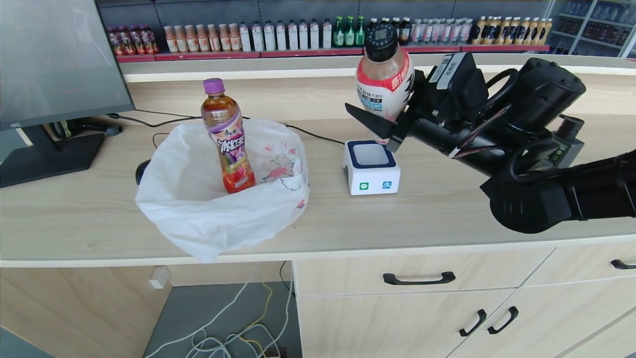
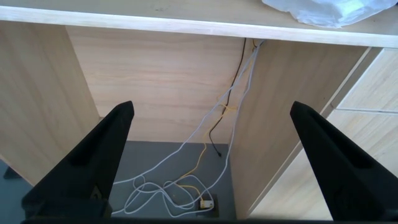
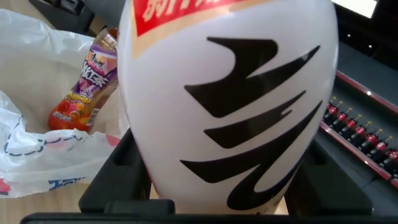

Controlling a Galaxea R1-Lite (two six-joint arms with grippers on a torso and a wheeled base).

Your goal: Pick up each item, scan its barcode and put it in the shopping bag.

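At the right end effector (image 1: 382, 118), clamps both fingers (image 3: 106, 180) onto the belly of a white bottle (image 1: 383, 79) with a black cap. Holds it upright, cap up, clear above the worktop (image 1: 437, 209). Has the white scanner (image 1: 371, 166) just below and slightly nearer than the end effector, blue-rimmed window facing up; cannot tell whether the bottle's base touches its far edge. Has the white shopping bag (image 1: 198, 209) well apart on that end effector's left side, slumped open on the worktop. Keeps inside the bag a purple-capped tea bottle (image 1: 228, 144), standing with a slight lean. Farther out on the same side, past the bag, faces a dark monitor (image 1: 54, 54).

Down at the left end effector (image 2: 211, 112), spreads the fingers wide around nothing. Hangs lower than the worktop's front edge, pointing into the open bay underneath. Looks past the fingertips onto loose cables (image 2: 186, 183) on the floor.
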